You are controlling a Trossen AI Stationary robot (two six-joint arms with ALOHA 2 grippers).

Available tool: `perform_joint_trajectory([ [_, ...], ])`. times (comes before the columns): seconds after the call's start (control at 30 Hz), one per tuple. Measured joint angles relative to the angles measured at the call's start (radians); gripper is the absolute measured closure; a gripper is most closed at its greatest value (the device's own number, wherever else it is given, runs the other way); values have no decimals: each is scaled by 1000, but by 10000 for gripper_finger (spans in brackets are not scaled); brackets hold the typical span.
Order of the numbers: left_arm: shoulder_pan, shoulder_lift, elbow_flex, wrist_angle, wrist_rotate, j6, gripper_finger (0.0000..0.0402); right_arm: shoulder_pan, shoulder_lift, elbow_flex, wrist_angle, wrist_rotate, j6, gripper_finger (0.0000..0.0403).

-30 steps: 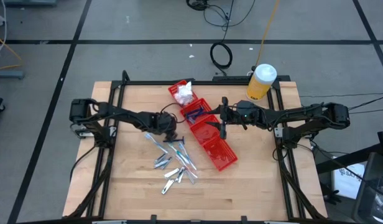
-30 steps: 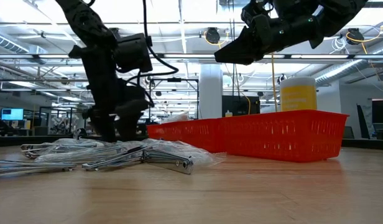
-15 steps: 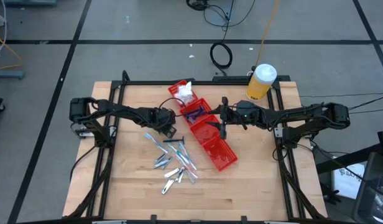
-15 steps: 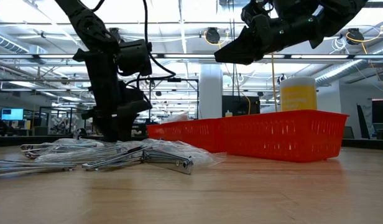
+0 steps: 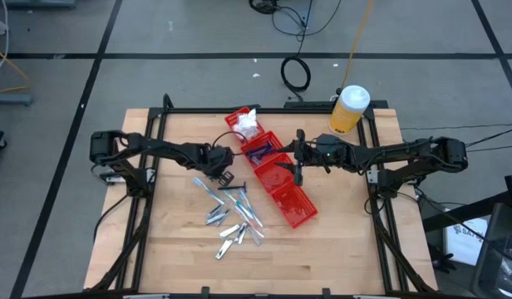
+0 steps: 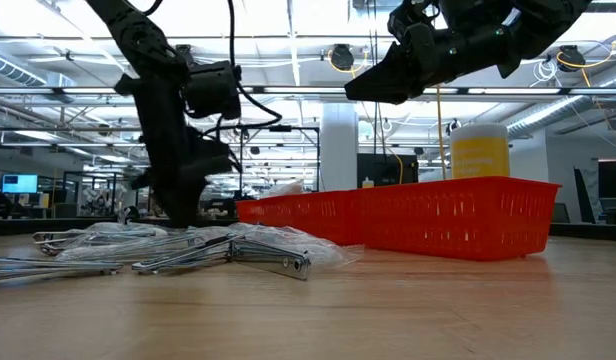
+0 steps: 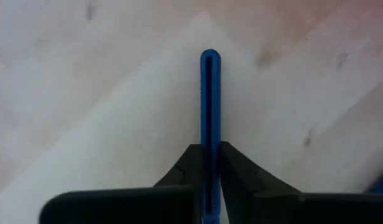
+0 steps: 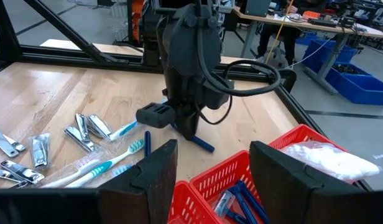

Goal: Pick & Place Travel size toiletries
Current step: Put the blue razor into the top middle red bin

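On the wooden desk (image 5: 322,249), the left gripper (image 5: 229,176) holds a dark blue piece (image 7: 210,118) pinched at one end, just beside the red bins (image 5: 277,183); the right gripper (image 5: 298,172) hovers over them, jaws apart; gripped so near its end, the piece could pivot, slip, or catch a bin rim; loose toiletries (image 5: 235,218) lie near.
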Motion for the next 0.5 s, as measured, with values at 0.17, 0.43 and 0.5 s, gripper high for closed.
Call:
perform_joint_trajectory([
  [0.17,-1,-108,-1,16,24,-19,372,0,0,0,0,0,0,216],
  [0.43,-1,-234,2,323,21,71,384,0,0,0,0,0,0,216],
  [0.5,3,-231,2,409,24,131,372,0,0,0,-1,0,0,216],
])
